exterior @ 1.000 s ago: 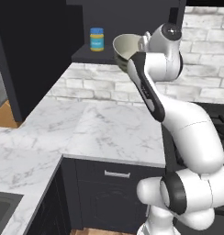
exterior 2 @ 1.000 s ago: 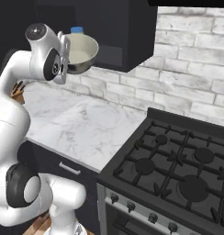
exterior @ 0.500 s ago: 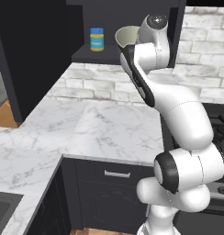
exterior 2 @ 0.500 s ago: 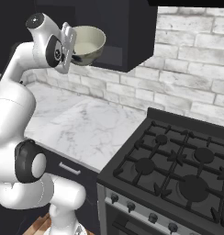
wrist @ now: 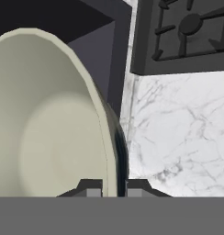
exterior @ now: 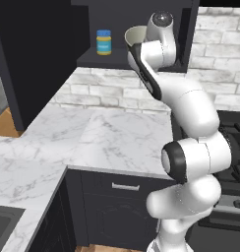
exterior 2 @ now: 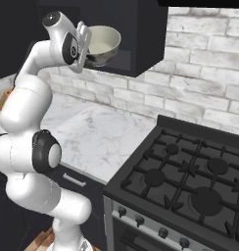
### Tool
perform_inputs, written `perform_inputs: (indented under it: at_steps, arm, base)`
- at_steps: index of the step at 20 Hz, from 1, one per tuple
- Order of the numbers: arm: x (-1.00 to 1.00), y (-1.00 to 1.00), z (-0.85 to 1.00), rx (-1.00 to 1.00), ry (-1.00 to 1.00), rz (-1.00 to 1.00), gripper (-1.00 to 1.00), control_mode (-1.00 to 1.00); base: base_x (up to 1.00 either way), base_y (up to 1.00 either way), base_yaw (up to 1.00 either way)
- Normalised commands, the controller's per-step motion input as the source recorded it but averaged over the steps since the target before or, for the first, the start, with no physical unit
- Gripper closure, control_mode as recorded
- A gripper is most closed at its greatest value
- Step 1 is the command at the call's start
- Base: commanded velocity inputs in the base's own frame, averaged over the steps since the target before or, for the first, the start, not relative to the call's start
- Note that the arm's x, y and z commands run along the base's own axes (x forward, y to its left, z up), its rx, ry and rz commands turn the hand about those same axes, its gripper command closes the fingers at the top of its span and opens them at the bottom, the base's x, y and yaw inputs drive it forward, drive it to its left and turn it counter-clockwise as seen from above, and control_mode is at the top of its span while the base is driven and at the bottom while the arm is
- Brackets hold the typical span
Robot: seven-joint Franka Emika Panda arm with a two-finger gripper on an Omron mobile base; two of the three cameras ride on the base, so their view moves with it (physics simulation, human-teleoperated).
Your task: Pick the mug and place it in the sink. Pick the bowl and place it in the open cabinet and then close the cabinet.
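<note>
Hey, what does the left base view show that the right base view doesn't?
Left base view alone: a yellow jar with a blue lid on the open cabinet shelf, and a corner of the sink at lower left. Right base view alone: most of the gas stove. Both: the bowl held up at the cabinet and the marble counter.

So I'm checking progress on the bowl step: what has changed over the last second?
The arm has lifted the bowl higher and carried it toward the open cabinet, so it now sits at the shelf opening. The gripper stays clamped on the bowl's rim. The yellow jar on the shelf and the stove haven't moved.
</note>
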Motion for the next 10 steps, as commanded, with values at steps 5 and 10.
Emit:
perform_inputs:
  at_steps: [5,10]
  arm:
    - [0.62,-0.07,0.00,0.00,0.00,0.00,1.00,-1.00]
    - [0.58,-0.07,0.00,0.00,0.00,0.00,1.00,-1.00]
  base:
    - [0.00,0.00,0.00]
    - [0.00,0.00,0.00]
